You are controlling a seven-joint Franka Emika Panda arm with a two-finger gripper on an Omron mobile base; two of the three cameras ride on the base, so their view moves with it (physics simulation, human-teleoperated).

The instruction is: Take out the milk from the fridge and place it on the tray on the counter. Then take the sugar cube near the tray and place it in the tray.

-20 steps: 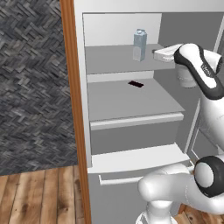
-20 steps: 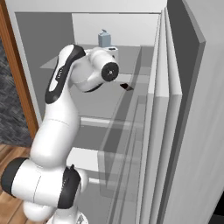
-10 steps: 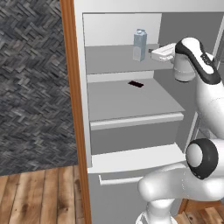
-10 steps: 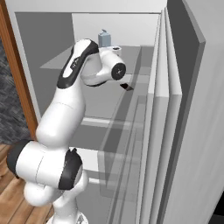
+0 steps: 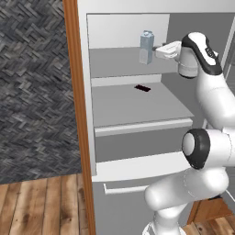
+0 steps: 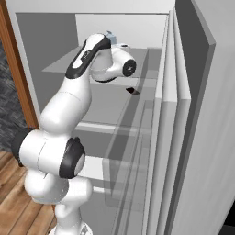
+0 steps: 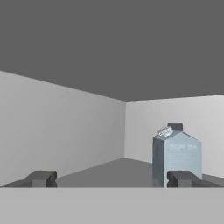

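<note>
One milk point(image 5: 146, 47) carton is seen in the left base view, upright on the top shelf of the fridge point(image 5: 137, 103), with the gripper point(image 5: 156, 49) brought up just beside it on its right, not touching as far as can be told. One small dark item point(image 5: 142, 88) is also spotted on the shelf below the milk, what it is can't be made out.

Over in the right base view the milk point(image 6: 110, 35) is mostly hidden behind the arm, only its top poking out above the wrist, high up inside the fridge point(image 6: 55, 50).

From the hand view, the one carton point(image 7: 176, 154) is caught standing ahead and off to the right, roughly in line with the right fingertip point(image 7: 179, 178). Jaws are spread wide, nothing between them.

So the reach-for-the-milk step looks to be in hand. Next, the gripper probably needs shifting sideways so the carton is centred between the fingers, then pushed forward and closed.
</note>
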